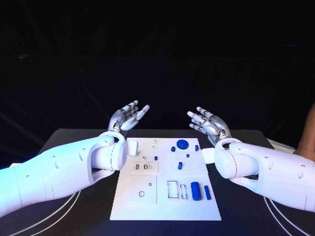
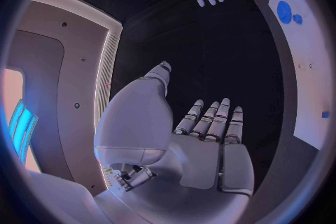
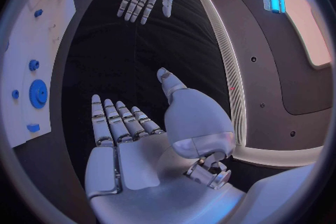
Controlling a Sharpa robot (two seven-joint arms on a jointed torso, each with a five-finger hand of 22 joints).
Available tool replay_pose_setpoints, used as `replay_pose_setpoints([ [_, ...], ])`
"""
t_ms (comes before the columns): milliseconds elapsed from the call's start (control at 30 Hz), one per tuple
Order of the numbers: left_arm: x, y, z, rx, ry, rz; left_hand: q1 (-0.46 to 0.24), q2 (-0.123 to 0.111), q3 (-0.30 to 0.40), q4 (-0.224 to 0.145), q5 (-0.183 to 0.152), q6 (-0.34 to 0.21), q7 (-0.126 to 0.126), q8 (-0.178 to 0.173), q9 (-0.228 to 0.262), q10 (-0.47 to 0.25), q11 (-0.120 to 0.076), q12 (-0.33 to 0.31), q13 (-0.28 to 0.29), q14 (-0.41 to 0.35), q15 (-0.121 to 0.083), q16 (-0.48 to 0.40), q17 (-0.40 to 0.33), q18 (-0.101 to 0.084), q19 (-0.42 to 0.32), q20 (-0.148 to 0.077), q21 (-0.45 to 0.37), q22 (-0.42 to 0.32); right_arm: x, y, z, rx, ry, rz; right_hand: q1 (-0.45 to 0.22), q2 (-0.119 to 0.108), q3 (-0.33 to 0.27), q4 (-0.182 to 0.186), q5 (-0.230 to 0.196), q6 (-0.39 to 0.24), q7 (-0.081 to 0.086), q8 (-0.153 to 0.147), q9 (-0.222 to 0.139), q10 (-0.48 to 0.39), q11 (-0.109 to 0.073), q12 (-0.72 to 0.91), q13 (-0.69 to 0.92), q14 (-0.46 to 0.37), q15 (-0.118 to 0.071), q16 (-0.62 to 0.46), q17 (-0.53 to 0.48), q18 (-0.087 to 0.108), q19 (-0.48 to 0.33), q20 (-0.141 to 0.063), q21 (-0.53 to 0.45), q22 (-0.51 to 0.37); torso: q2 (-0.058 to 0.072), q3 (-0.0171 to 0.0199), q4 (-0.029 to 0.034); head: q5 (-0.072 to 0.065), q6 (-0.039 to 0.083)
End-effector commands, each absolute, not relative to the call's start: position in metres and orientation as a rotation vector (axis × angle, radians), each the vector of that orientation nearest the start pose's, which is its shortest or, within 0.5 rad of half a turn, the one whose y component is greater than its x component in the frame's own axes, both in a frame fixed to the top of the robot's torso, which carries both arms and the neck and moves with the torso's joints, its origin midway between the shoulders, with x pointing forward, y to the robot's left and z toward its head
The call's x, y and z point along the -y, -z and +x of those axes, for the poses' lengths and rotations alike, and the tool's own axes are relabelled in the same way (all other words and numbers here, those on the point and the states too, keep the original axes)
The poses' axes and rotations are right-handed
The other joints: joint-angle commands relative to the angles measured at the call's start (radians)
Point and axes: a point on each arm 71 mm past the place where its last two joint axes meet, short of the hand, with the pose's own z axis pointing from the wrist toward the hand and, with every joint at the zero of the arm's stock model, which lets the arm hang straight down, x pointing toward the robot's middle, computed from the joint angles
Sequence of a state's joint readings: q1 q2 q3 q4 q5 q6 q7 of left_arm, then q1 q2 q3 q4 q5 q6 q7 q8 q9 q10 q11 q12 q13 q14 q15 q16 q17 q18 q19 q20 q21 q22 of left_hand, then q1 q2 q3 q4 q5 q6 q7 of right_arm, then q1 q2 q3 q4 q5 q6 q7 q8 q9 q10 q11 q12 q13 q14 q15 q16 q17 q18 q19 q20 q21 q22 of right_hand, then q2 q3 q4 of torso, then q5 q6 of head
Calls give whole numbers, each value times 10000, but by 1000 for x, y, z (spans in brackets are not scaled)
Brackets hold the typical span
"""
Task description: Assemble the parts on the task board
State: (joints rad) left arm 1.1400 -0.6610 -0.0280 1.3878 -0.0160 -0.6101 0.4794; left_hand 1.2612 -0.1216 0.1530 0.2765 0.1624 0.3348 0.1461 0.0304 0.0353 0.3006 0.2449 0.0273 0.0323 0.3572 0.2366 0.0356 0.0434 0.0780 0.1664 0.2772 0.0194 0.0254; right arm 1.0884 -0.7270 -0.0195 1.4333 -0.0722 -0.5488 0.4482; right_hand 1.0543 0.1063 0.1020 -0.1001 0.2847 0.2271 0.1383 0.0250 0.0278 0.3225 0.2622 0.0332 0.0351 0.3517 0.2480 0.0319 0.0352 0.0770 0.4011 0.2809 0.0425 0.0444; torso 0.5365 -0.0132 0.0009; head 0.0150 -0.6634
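Both hands, left hand and right hand, hover wide and empty above frame centre beyond the task board; blue parts lie untouched, so likely a ready pose

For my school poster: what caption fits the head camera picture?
Both robot hands, left and right, open above the board with blue parts.
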Motion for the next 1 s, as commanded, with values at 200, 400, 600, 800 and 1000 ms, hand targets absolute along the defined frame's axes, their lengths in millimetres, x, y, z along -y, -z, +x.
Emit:
replay_pose_setpoints([
  [200,-166,206,507,-13046,14157,-10927,647,187,118,79,85,746,1449,167,86,837,172,158,86,925,125,206,115,304,289,169,165,74,171,229,496,-16046,-15444,9301,2031,189,772,-1371,-266,3558,1483,489,293,5027,-260,757,315,5121,-458,805,313,843,3473,79,839,369,-2,-4,0,1,-3],
  [400,-166,206,507,-13046,14157,-10927,986,548,183,-308,55,2556,1428,467,228,2774,126,369,199,3735,-18,845,419,488,2474,150,884,454,170,229,497,-16425,-15610,9010,2380,2,1197,-1853,-599,5856,1138,668,381,6236,-623,815,271,6464,-879,935,291,1092,4458,-73,1243,428,-2,-4,0,1,-3],
  [600,-179,201,506,-12535,14497,-10585,1110,825,114,-730,40,5480,1065,972,404,6091,-376,1011,365,6072,-736,1668,674,1063,6244,-15,2413,1085,204,208,511,-14799,-12457,5229,2314,-303,1813,-1868,-740,7021,921,563,384,7136,-877,596,272,7578,-1228,869,295,1082,5310,-451,1609,465,359,-51,121,-263,42],
  [800,-183,197,500,-12819,14757,-10289,1079,910,19,-872,-9,5875,914,912,327,6550,-575,947,330,6997,-998,1817,877,1070,7197,-291,2760,1163,209,199,513,-14684,-10959,3844,2304,-578,2225,-1872,-1072,7486,814,488,393,7848,-1094,482,296,8703,-1580,1024,390,1074,6092,-856,2132,647,568,-94,173,-335,139],
  [1000,-184,190,490,-13005,15091,-10024,1057,981,-74,-1002,-22,6111,829,787,304,6859,-690,815,335,7687,-1176,1840,1120,1070,7777,-473,2893,1150,207,191,515,-14727,-9952,1864,2341,-786,2121,-1826,-1095,7783,586,442,396,8384,-1397,396,310,10615,-2156,1766,845,1059,7519,-1518,3348,1225,803,-130,215,-423,240],
])
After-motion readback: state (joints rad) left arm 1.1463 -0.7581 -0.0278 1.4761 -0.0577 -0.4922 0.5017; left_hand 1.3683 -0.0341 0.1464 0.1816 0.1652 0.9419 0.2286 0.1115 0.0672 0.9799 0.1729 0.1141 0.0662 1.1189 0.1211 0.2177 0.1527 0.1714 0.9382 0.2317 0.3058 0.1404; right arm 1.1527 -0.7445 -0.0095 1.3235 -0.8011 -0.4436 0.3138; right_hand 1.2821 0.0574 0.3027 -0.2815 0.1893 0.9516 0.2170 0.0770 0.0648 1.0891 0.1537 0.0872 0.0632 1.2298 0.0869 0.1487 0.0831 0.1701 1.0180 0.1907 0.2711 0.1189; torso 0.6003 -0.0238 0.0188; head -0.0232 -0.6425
